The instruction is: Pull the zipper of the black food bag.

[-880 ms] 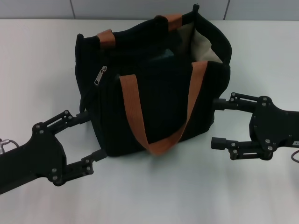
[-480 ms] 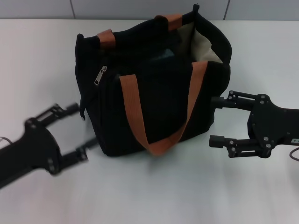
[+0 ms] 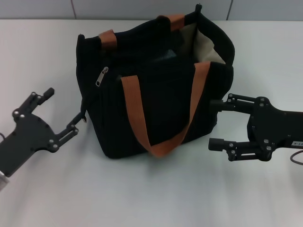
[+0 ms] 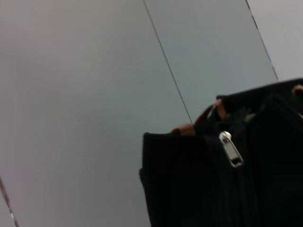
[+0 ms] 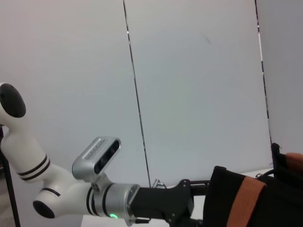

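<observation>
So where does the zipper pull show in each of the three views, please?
Head view: the zipper pull hangs on the bag's upper left end, near an orange handle.
Left wrist view: the pull is at lower right, on the bag's black side.
Right wrist view: not in it; only a bag corner with an orange strap shows.
Shared landmark: the orange handle, seen in all three.

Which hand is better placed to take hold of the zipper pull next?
Left. The small silver zipper pull sits on the boxy black fabric bag's left end, facing the open left hand. The open right hand is at the opposite end.
</observation>
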Robot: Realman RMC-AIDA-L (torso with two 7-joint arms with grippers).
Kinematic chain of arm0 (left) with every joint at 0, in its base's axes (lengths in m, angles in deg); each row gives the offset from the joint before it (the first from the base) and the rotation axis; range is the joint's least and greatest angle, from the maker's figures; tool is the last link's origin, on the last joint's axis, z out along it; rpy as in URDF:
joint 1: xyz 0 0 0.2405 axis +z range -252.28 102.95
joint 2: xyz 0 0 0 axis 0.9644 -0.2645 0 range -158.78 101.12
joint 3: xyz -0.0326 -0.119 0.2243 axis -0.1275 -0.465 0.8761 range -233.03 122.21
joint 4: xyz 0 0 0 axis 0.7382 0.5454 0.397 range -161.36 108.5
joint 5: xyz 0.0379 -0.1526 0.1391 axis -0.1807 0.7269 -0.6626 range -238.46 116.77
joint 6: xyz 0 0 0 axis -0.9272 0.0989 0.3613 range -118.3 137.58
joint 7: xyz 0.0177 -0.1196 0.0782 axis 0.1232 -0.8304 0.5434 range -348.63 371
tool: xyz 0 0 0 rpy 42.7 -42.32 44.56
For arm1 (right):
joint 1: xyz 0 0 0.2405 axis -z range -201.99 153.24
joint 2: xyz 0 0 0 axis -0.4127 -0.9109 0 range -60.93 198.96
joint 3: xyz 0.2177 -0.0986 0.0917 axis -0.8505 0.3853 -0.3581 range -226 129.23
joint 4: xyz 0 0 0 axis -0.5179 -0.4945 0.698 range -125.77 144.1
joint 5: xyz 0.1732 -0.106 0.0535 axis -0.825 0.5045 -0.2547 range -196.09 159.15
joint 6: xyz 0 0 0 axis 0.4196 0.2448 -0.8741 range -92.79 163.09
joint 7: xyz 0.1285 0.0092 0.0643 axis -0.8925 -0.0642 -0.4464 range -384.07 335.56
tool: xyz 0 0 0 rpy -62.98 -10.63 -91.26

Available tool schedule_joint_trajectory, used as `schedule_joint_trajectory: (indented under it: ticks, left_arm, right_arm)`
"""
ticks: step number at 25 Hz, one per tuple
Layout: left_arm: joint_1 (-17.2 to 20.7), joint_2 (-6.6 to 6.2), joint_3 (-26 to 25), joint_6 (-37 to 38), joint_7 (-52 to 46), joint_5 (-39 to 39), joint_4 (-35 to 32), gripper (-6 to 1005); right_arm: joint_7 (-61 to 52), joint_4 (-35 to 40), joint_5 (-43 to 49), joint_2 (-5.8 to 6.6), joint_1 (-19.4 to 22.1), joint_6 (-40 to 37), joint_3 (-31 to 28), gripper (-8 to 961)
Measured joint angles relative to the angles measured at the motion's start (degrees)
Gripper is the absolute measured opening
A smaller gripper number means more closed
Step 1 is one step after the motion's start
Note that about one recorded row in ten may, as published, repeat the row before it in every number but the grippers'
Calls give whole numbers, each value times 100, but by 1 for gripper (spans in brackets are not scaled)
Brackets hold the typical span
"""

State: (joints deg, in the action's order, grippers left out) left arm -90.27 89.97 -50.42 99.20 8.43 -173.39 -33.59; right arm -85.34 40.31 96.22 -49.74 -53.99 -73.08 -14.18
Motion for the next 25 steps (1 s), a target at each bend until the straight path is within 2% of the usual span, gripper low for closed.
schedule_joint_trajectory:
  ticks: [4, 5, 6, 8, 10, 11, 15, 21, 23, 25]
  left_arm:
    - [-53, 7, -20, -99, 494, 0, 265, 796]
    - [-118, 17, -179, -205, 1049, 47, 554, 797]
    - [-118, 17, -179, -205, 1049, 47, 554, 797]
    - [-165, 26, -499, -353, 1627, 118, 886, 797]
    - [-200, 30, -1131, -506, 2544, 158, 1443, 796]
    - [-200, 30, -1131, -506, 2544, 158, 1443, 796]
    - [-191, 29, -1649, -494, 2867, 162, 1723, 795]
    - [-69, 32, -1701, -196, 2909, 162, 1744, 794]
    - [63, 36, -1674, 231, 2938, 137, 1797, 793]
    - [51, 38, -1664, 291, 2953, 105, 1834, 793]
  right_arm:
    - [-42, -1, 0, -7, 0, 3, 6, 830]
    - [-82, 0, 0, -11, -8, -1, 7, 830]
    - [-82, 0, 0, -11, -8, -1, 7, 830]
    - [-123, 0, 0, -16, -31, -8, 8, 830]
    - [-152, -1, 0, -22, -39, -14, -6, 830]
    - [-152, -1, 0, -22, -39, -14, -6, 830]
    - [-163, -3, 1, -25, -2, -32, -34, 831]
    - [-171, -3, -12, -25, 35, -36, -46, 831]
    - [-233, -3, -73, -25, 54, -38, -54, 831]
    - [-282, -3, -88, -25, 54, -39, -54, 831]
